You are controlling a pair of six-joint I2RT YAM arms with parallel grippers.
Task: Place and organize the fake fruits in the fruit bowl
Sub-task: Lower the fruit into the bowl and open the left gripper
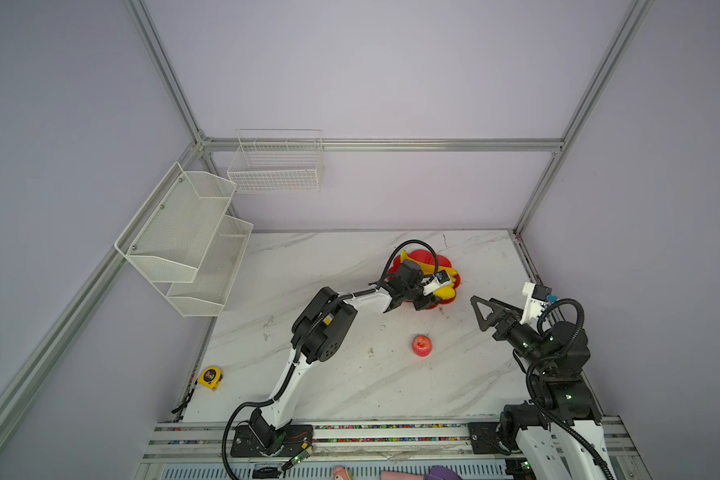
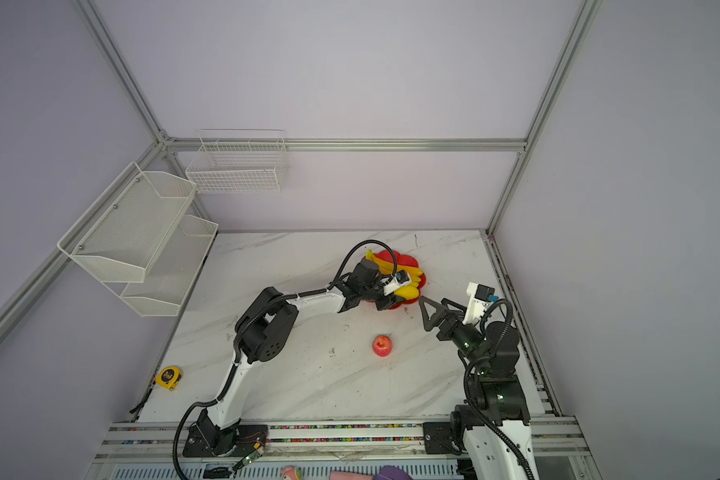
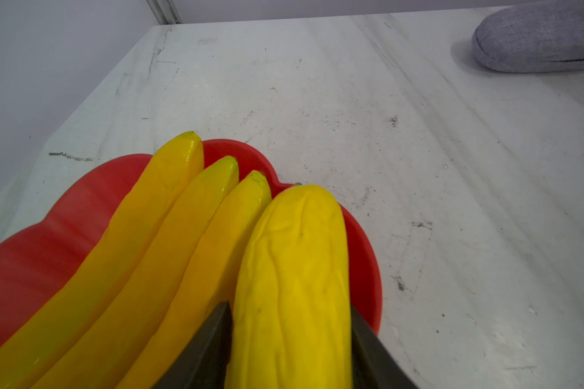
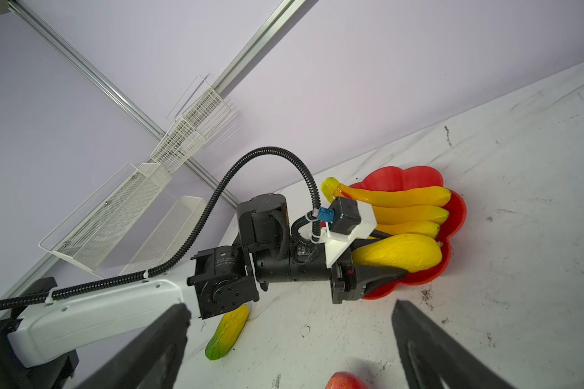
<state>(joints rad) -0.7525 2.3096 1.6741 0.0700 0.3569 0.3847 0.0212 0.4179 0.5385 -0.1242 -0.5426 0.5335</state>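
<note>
Fruit bowl point(image 3: 48, 256) plain glossy red. Banana bunch point(image 3: 155, 235) yellow-orange with a greenish-yellow stem; yellow mango point(image 3: 294, 269) uniform yellow; green-and-yellow mango point(image 4: 228, 331) green at one end, shading to yellow; apple point(image 1: 421, 345) red. Table point(image 1: 350, 382) white marble pattern with grey veins and dark scuffs; tape measure point(image 1: 210, 377) yellow and black; mesh baskets point(image 1: 184, 232) white.

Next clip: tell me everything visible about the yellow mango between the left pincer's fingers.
The yellow mango is an oblong, bright yellow fruit with a creased, plastic-looking skin and a few small dark specks. It lies inside the fruit bowl, near its scalloped rim, alongside the banana bunch and seemingly touching its nearest banana. The left pincer straddles it, one black finger at each flank; whether they press it is unclear.
</note>
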